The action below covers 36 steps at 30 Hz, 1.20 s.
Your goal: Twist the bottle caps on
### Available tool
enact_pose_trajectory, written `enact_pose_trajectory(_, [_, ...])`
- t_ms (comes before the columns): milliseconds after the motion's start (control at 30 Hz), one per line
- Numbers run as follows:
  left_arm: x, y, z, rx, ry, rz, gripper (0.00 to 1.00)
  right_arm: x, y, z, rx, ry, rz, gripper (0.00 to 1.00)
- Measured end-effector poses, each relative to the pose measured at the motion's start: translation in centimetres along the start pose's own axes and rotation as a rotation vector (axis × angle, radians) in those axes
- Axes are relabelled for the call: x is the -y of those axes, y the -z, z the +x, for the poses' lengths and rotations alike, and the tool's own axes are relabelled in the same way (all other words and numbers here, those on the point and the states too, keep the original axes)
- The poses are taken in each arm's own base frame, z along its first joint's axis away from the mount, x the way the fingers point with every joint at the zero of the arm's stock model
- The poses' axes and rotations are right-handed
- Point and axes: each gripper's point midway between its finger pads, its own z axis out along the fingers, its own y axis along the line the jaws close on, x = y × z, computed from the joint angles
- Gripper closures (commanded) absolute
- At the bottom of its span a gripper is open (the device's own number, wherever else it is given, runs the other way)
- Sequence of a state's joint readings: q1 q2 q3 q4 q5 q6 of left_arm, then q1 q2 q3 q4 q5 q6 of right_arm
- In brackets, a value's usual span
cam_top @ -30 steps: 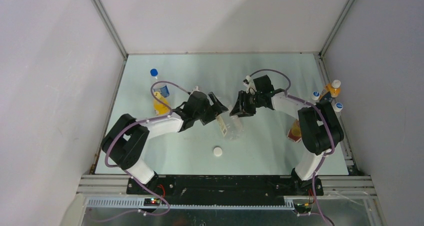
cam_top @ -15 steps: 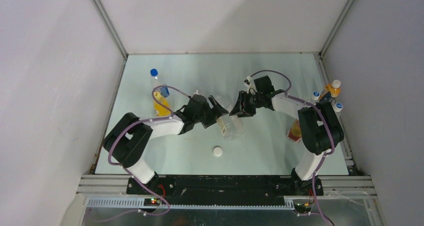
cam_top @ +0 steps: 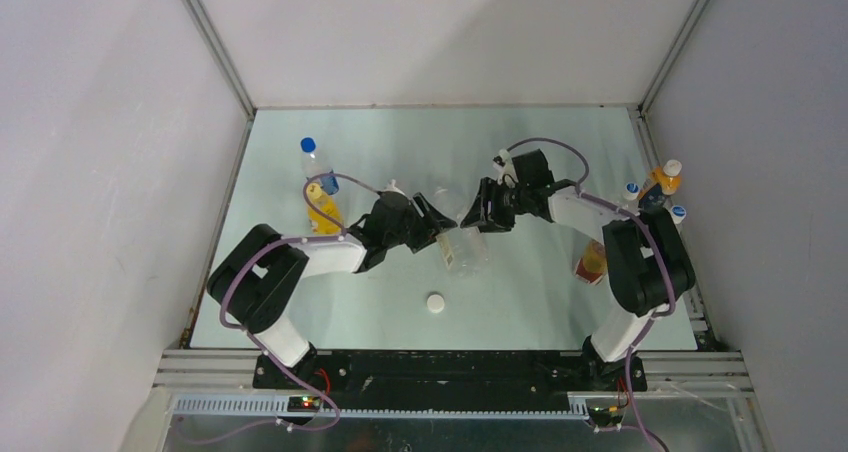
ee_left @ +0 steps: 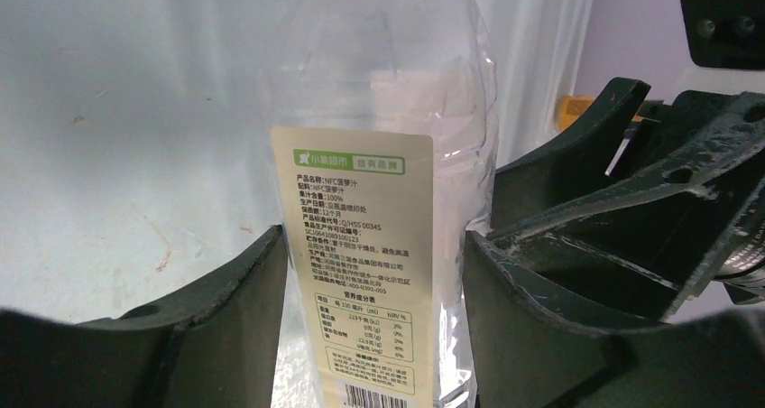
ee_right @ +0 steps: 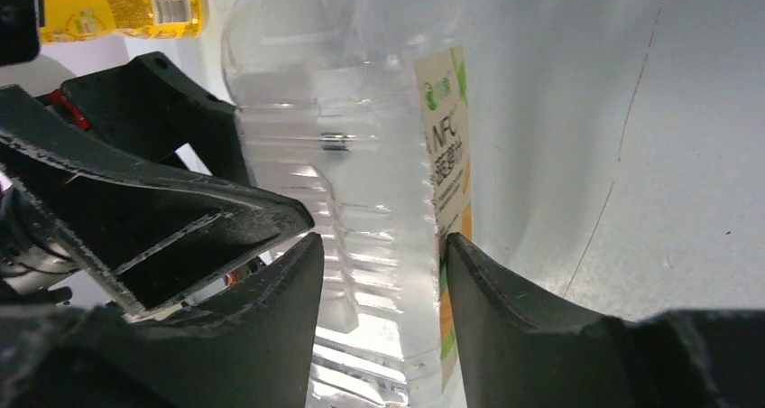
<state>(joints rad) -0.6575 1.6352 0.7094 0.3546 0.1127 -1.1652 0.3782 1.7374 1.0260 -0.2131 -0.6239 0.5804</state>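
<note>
The wide clear bottle [cam_top: 463, 249] with a cream label is in the middle of the table, held in my left gripper and with no cap on it. My left gripper [cam_top: 436, 229] is shut on its labelled body [ee_left: 361, 200], a finger [ee_left: 244, 300] on each side. My right gripper [cam_top: 481, 215] is opening at the ribbed side of the same bottle [ee_right: 361, 110] from the other side. One white cap [cam_top: 435, 303] lies on the table in front of the bottle. The brown-drink bottle [cam_top: 590, 262] stands at the right, partly hidden by the right arm. The second white cap is out of view.
An orange-drink bottle [cam_top: 322, 212] and a blue-capped water bottle [cam_top: 312, 158] stand at the left behind my left arm. More bottles [cam_top: 665, 180] stand at the right edge. Metal rails edge the table.
The left gripper has closed in on the clear bottle, narrowing from wide open, while the right one has opened wider. The bottle has shifted slightly away from the arm bases. The loose cap has not moved.
</note>
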Motion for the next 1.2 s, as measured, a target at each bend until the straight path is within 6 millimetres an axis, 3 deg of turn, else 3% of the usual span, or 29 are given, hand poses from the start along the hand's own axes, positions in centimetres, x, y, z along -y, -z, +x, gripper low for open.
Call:
enact_pose_trajectory(133, [0.8,0.4,-0.2,0.006,-0.066,0.033,0.68,-1.3,1.2,-0.6,0.037,0.014,-0.015,0.24])
enact_pose_trajectory(267, [1.8,1.9,-0.7,0.031,-0.202,0.049,0.72,-4.0,3.9,-1.8,0.126,0.063,-0.045,0.11])
enact_pose_trajectory(467, [4.7,5.1,-1.7,0.150,-0.526,0.055,0.72,-7.7,8.6,-3.2,0.278,0.145,-0.073,0.09])
enact_pose_trajectory(700, [9.7,8.9,-0.3,0.280,-0.932,0.122,0.72,-10.8,13.3,-4.8,0.447,0.202,-0.077,0.10])
enact_pose_trajectory(867, [10.2,9.7,0.1,0.321,-1.100,0.105,0.72,-12.5,14.4,-5.3,0.500,0.219,-0.100,0.12])
enact_pose_trajectory(1033, [10.2,9.9,0.2,0.342,-1.197,0.078,0.72,-13.1,14.0,-4.9,0.488,0.222,-0.113,0.15])
enact_pose_trajectory(1200, [10.9,10.2,0.5,0.356,-1.248,0.085,0.72,-13.5,13.4,-4.4,0.471,0.222,-0.117,0.24])
